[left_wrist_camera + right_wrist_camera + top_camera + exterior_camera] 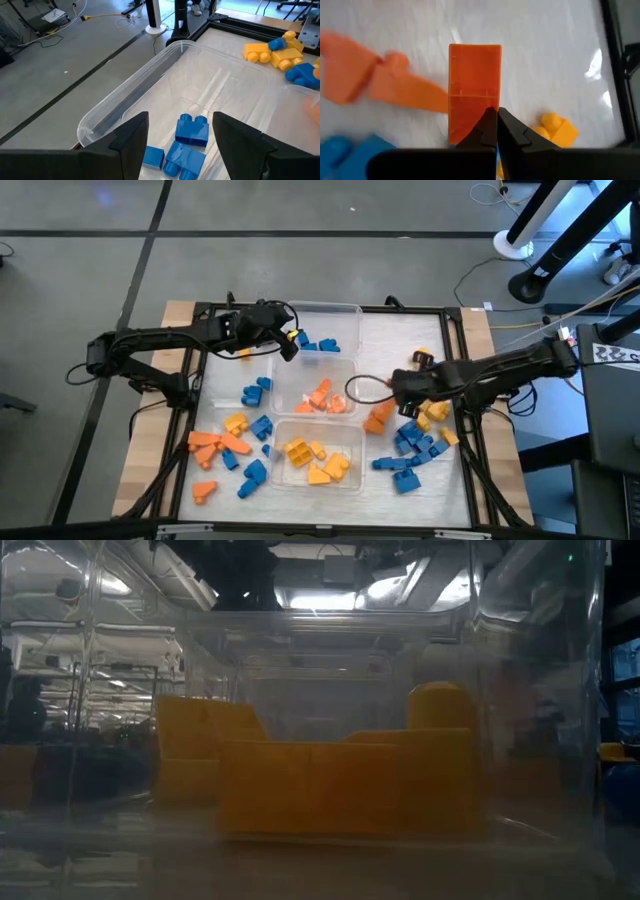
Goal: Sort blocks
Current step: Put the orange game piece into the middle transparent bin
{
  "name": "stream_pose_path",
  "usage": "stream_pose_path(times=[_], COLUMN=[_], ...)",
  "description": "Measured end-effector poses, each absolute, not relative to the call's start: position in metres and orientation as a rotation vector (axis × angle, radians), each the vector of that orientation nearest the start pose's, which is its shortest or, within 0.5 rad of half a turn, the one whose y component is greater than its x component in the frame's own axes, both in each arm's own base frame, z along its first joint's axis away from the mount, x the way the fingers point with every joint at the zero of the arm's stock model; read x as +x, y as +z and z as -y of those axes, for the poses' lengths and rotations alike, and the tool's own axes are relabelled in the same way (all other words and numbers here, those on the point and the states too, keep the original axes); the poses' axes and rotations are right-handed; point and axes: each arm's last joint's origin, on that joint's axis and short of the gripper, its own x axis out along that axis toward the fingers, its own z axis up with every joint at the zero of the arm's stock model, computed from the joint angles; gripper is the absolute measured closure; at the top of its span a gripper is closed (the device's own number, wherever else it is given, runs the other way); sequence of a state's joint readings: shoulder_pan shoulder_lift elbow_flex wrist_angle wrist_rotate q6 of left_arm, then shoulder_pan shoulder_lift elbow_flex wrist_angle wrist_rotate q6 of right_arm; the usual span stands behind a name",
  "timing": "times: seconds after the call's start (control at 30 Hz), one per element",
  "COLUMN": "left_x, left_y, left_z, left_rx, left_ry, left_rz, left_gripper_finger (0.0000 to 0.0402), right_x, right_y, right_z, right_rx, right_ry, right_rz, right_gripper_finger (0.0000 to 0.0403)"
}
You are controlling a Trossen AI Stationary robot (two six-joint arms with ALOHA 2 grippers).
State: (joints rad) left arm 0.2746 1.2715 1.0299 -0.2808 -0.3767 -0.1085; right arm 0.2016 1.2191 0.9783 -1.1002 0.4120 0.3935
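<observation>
In the low view the yellow plastic blocks [340, 785] are blurred behind the clear plastic tub wall [540, 690], while in the right wrist view the lower end of the upright orange rectangular block [474, 90] is hidden by dark fingertips [487, 127].

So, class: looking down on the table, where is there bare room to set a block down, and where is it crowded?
Bare: the far-right mat corner beyond the right gripper, and most of the far tub beside its blue blocks. Crowded: the near-left pile, the near-right blue cluster, and the orange tub and yellow tub.
</observation>
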Motion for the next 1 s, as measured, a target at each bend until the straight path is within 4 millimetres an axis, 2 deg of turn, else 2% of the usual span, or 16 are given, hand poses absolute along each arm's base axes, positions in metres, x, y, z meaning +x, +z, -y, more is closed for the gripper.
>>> stream_pose_path(times=[0.2, 0.3, 0.43, 0.6, 0.77, 0.87, 1.0], left_x=[0.262, 0.262, 0.260, 0.243, 0.204, 0.180, 0.155], left_y=[0.312, 0.314, 0.316, 0.329, 0.341, 0.340, 0.334], left_z=[-0.085, -0.085, -0.084, -0.079, -0.072, -0.064, -0.050], left_rx=[-0.077, -0.078, -0.066, -0.067, -0.190, -0.315, -0.447], left_ry=[0.664, 0.664, 0.661, 0.662, 0.700, 0.677, 0.559], left_rz=[-0.467, -0.445, -0.450, -0.433, -0.452, -0.523, -0.678], left_gripper_finger=[0.0192, 0.0192, 0.0192, 0.0192, 0.0192, 0.0192, 0.0192], right_x=[0.194, 0.201, 0.221, 0.254, 0.280, 0.289, 0.299], right_y=[0.295, 0.313, 0.328, 0.319, 0.301, 0.293, 0.282], right_z=[-0.028, -0.030, -0.034, -0.041, -0.042, -0.038, -0.032], right_rx=[0.069, 0.111, 0.076, 0.002, -0.028, -0.019, -0.001], right_ry=[-0.369, -0.315, -0.227, -0.192, -0.191, -0.182, -0.169], right_rz=[-0.866, -0.663, -0.468, -0.404, -0.415, -0.426, -0.456], right_gripper_finger=[0.0401, 0.0401, 0.0401, 0.0400, 0.0400, 0.0400, 0.0400])
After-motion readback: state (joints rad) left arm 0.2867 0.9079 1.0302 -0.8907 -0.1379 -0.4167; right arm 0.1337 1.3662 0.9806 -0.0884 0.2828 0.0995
